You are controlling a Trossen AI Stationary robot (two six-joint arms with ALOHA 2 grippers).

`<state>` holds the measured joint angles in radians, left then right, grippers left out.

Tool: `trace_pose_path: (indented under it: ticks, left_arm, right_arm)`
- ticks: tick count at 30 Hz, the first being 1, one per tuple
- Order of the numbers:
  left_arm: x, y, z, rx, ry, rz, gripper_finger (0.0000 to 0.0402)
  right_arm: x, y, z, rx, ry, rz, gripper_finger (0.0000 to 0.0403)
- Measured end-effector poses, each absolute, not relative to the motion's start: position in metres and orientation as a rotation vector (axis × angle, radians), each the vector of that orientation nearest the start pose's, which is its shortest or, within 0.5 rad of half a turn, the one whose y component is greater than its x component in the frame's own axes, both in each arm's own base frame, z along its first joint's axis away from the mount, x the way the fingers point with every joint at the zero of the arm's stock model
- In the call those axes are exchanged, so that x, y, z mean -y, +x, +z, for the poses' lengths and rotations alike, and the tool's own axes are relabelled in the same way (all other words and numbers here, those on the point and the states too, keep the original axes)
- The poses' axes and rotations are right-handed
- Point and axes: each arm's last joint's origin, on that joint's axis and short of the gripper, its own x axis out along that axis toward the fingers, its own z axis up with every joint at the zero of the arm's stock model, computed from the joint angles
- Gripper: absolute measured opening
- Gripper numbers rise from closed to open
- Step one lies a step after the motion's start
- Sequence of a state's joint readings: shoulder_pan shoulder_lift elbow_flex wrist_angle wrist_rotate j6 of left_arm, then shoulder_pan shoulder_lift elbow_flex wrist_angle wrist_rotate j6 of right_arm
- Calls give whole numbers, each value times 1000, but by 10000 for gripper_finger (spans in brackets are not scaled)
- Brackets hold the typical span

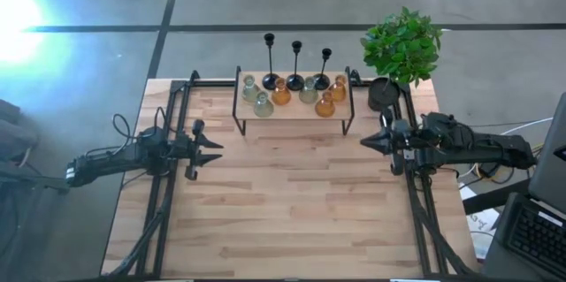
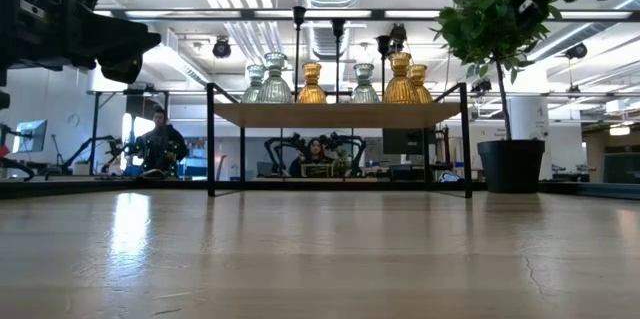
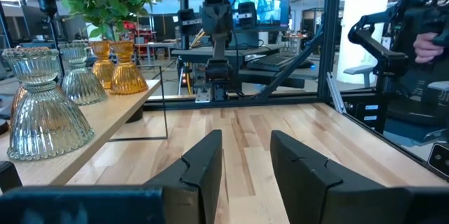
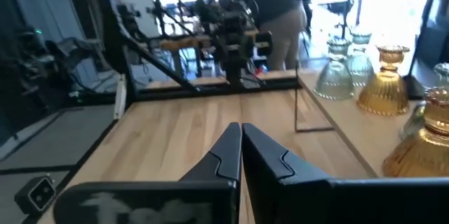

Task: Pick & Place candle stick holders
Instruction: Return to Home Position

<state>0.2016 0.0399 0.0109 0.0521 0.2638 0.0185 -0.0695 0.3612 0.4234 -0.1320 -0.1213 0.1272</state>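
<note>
The glass holders (image 1: 281,95) and candlesticks (image 1: 295,63) are seen on the shelf (image 1: 292,110), upper centre of the high view. The left pincer (image 1: 218,151), released, is held mid-left; the right pincer (image 1: 366,141), clenched empty, mid-right. Homing is judged in hand; only parking both arms is called for.

Your left gripper (image 3: 245,157) has its jaws standing apart above the wooden table (image 3: 245,122). Close to one side of the jaws, a wooden shelf (image 3: 105,129) carries two pale ribbed glass holders (image 3: 43,108), with two amber holders (image 3: 126,73) farther along. Straight ahead of the jaws, across the table, the other arm (image 3: 216,34) faces you.
</note>
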Motion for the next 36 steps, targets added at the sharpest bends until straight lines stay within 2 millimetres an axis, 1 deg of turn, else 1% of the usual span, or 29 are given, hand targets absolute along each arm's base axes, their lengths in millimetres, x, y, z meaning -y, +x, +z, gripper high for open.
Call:
trace_pose_path:
  ticks: [7, 11, 14, 21, 24, 26, 36]
  left_arm:
    - [-12, 98, 169, 23, 24, -62, 126]
    - [-12, 98, 169, 23, 24, -62, 126]
    - [-12, 98, 169, 23, 24, -62, 126]
    - [-12, 98, 169, 23, 24, -62, 126]
    - [-12, 98, 169, 23, 24, -62, 126]
    - [-12, 98, 169, 23, 24, -62, 126]
    - [-12, 98, 169, 23, 24, -62, 126]
  right_arm:
    - [4, 97, 243, -21, 125, 32, 8]
    - [4, 93, 226, -5, 64, 7, 8]
    - [4, 92, 213, 36, 20, 6, 8]
    - [5, 95, 185, 98, 7, 6, 8]
    - [5, 97, 173, 74, 12, 5, 8]
    - [5, 97, 168, 27, 14, 4, 8]
    - [5, 99, 166, 0, 18, 5, 8]
